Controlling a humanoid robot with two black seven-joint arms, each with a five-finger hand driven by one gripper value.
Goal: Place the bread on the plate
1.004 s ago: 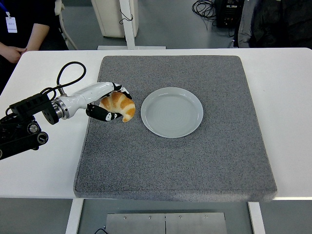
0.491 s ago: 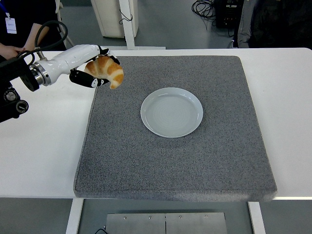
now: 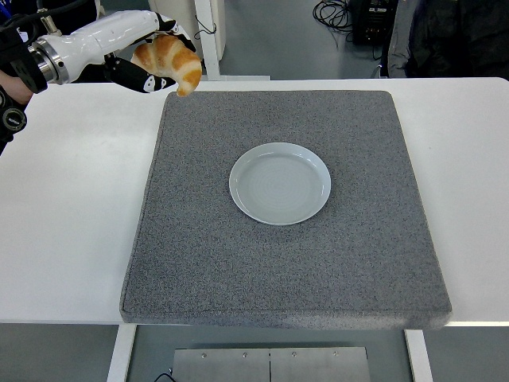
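Observation:
My left hand (image 3: 149,57) is shut on a golden croissant (image 3: 170,62) and holds it high above the table, over the far left corner of the grey mat (image 3: 286,263). A pale grey plate (image 3: 280,182) lies empty in the middle of the mat, well to the right of and nearer than the croissant. The right arm is out of view.
The mat covers most of the white table (image 3: 71,223). A person in dark clothes (image 3: 24,32) stands at the far left behind the table. Cables and equipment lie on the floor beyond the table's far edge.
My left hand has lifted the croissant off the mat beside the plate and carried it up and away toward the far left corner.

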